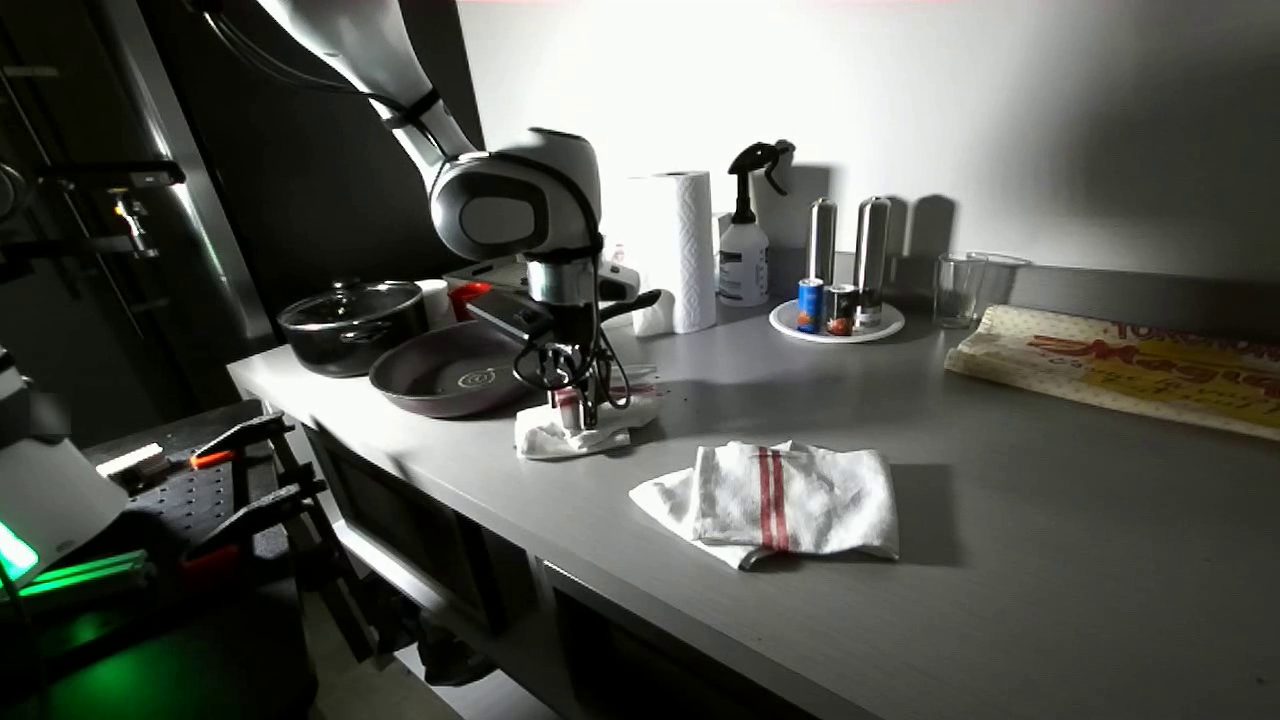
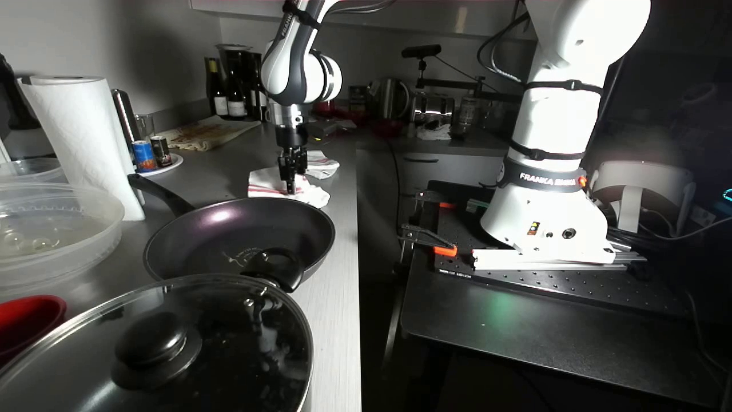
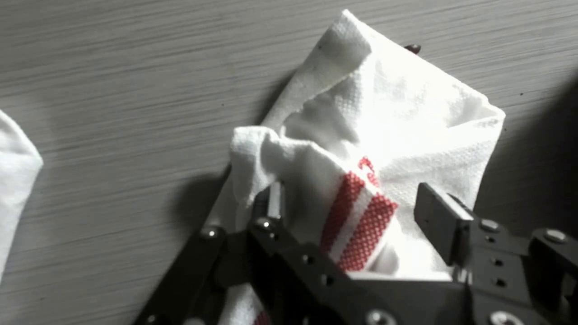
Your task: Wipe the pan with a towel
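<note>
A white towel with red stripes (image 3: 406, 104) lies crumpled on the counter, and it shows in both exterior views (image 1: 545, 437) (image 2: 266, 180). My gripper (image 3: 354, 207) points down over it, with the fingers wide apart on either side of a raised striped fold. The gripper is at the towel in both exterior views (image 1: 580, 412) (image 2: 290, 180). A dark frying pan (image 1: 440, 385) (image 2: 194, 246) sits just beside this towel, its inside bare. A second folded white towel with red stripes (image 1: 830, 500) lies apart from it; its edge shows in the wrist view (image 3: 16, 158).
A black pot with a glass lid (image 1: 350, 320) (image 2: 229, 349) stands against the pan's far side. A paper towel roll (image 1: 690, 250), spray bottle (image 1: 743, 265) and plate with cans and shakers (image 1: 790, 328) stand along the wall. A clear plastic bowl (image 2: 63, 252) is beside the pan.
</note>
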`<state>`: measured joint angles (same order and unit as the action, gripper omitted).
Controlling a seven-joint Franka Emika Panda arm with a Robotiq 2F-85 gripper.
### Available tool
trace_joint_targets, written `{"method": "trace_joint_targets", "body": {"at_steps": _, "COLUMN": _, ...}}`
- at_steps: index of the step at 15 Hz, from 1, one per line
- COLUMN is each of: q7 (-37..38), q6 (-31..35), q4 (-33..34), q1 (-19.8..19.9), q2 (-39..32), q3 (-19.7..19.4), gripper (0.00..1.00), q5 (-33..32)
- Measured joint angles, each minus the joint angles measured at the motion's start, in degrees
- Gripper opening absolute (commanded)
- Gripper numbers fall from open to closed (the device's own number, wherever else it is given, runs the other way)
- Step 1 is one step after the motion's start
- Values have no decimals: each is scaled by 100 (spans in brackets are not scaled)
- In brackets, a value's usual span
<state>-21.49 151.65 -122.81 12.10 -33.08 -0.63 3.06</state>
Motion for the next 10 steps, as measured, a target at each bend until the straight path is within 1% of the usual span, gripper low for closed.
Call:
{"method": "trace_joint_targets", "body": {"at_steps": 3, "q7": -9, "q6": 199, "q4": -225, "q1": -3, "q2": 203, "q3": 63, "gripper": 100, "q5": -17}}
{"method": "trace_joint_targets", "body": {"at_steps": 5, "q7": -17, "q6": 516, "q4": -582, "q1": -11, "q2": 478, "q3": 117, "gripper": 100, "q5": -66}}
{"method": "trace_joint_targets", "body": {"at_steps": 8, "q7": -22, "q6": 1078, "q4": -1301, "q1": -39, "q2": 984, "q3": 222, "gripper": 100, "q5": -147}}
{"method": "trace_joint_targets", "body": {"at_steps": 10, "q7": -22, "q6": 1166, "q4": -1556, "q1": -60, "q2": 1192, "q3": 246, "gripper": 100, "q5": -149}}
